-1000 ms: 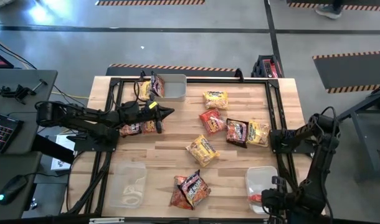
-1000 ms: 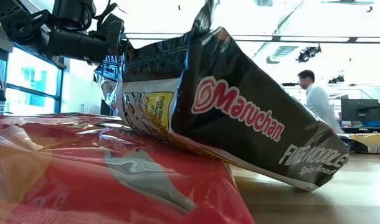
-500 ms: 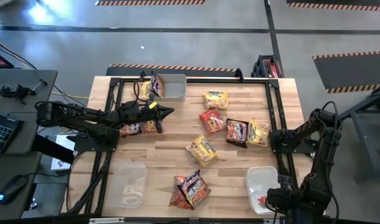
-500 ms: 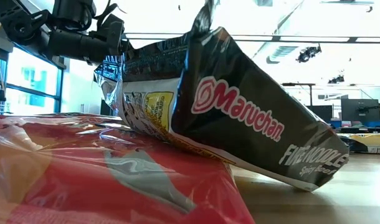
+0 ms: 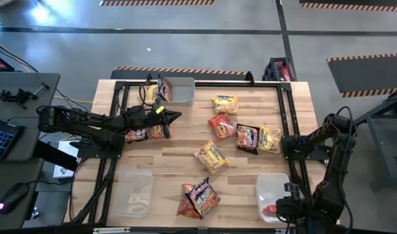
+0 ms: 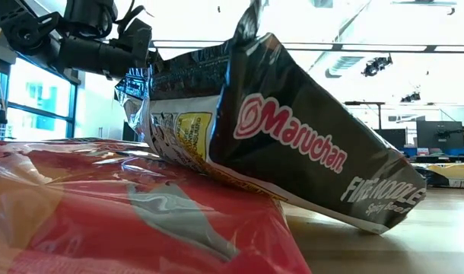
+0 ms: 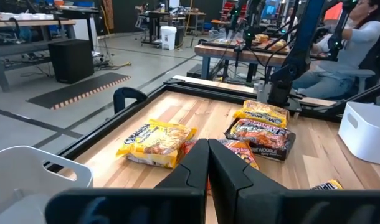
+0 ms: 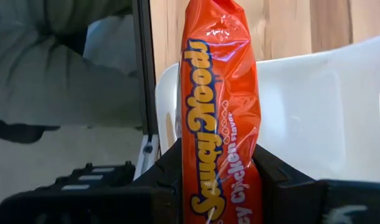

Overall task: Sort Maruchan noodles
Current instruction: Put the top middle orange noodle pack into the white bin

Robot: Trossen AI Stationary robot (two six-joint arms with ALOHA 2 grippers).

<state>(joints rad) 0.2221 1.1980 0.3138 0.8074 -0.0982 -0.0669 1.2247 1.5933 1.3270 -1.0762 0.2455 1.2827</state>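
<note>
The right gripper (image 8: 218, 180) holds a red-orange crinkly plastic noodle packet (image 8: 220, 112) edge-on between its two fingers, directly above the clear rectangular plastic bin (image 5: 274, 192) at the near right corner of the wooden table (image 5: 179, 159). Toward the table's middle from that bin lie loose packets: a yellow packet (image 5: 211, 156), a dark brown-black packet (image 5: 247, 138), and a red packet (image 5: 221, 126) beside it. A black packet resting on a red one (image 5: 198, 197) lies to the bin's left, against the low camera. The left gripper (image 5: 176, 117), jaws closed on nothing, hovers far across the table from that bin, near a second clear bin (image 5: 177, 90) at the far edge.
</note>
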